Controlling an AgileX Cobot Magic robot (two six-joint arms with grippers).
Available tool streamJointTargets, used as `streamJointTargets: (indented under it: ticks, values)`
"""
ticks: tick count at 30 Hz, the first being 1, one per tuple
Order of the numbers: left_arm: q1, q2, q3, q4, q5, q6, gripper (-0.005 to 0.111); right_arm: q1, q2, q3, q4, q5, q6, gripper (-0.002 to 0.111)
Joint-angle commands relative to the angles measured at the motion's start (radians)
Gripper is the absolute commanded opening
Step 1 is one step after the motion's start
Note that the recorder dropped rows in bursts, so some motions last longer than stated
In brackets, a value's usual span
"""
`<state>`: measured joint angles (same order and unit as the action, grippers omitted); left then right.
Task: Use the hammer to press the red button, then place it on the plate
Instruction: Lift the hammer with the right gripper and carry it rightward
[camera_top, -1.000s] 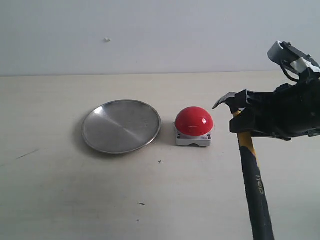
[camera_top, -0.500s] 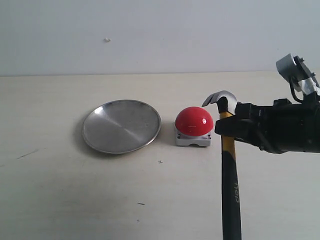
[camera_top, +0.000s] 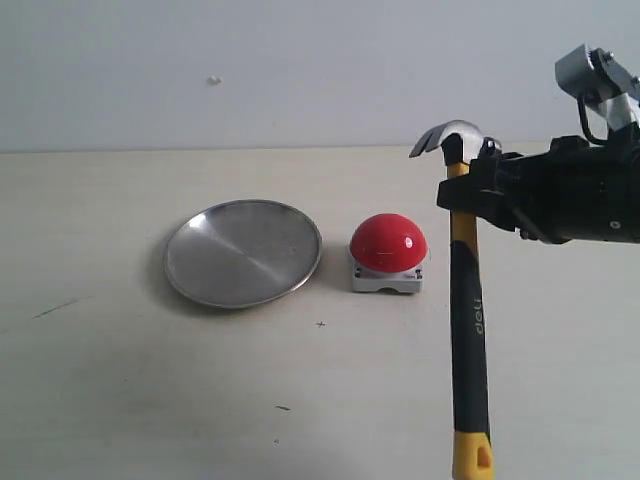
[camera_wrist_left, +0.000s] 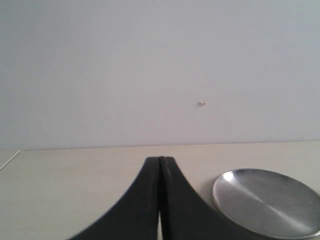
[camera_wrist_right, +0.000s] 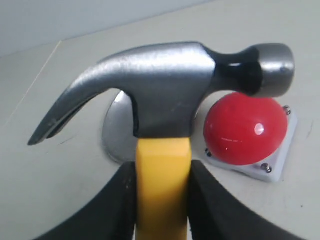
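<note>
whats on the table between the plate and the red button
Nothing: in the exterior view, only a narrow strip of bare table separates the plate and the red button.

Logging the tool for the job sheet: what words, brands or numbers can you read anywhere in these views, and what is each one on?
"deli": white letters running lengthwise on the black grip of the hammer, exterior view; small, so the reading is not certain.
No text or marking shows on the red button or the plate.
The wrist views show no lettering.
</note>
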<state>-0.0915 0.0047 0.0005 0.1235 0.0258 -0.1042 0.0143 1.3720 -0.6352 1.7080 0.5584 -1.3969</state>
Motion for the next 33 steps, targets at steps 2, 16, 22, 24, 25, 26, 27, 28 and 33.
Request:
streamJointTargets:
  ticks: [2,16,22,24,25,26,27,28,33]
  values:
    - [0.002,-0.005,-0.001,-0.003,-0.004,-0.001,0.0,0.003,-0.009,-0.046,0.036,-0.133,-0.02,0.0]
    - [0.002,-0.005,-0.001,-0.003,-0.004,-0.001,0.0,0.003,-0.009,-0.141,0.036,-0.392,0.059,0.0]
    - [0.002,-0.005,-0.001,-0.003,-0.004,-0.001,0.0,0.003,-0.009,-0.141,0.036,-0.46,0.081,0.0]
    - [0.002,-0.005,-0.001,-0.003,-0.004,-0.001,0.0,0.003,-0.009,-0.141,0.036,-0.477,0.061,0.0]
    - [0.002,-0.005,-0.001,-0.003,-0.004,-0.001,0.0,0.003,-0.009,-0.141,0.036,-0.483,0.043,0.0]
    - [0.002,-0.005,-0.001,-0.003,-0.004,-0.001,0.0,0.003,-0.009,-0.141,0.036,-0.485,0.024,0.0]
    - [0.002,-0.005,-0.001,-0.003,-0.004,-0.001,0.0,0.003,-0.009,-0.141,0.036,-0.494,0.022,0.0]
    - [0.002,-0.005,-0.001,-0.003,-0.004,-0.001,0.0,0.003,-0.009,-0.141,0.036,-0.511,0.022,0.0]
    - [0.002,-0.005,-0.001,-0.003,-0.004,-0.001,0.0,0.003,-0.005,-0.141,0.036,-0.594,0.003,0.0]
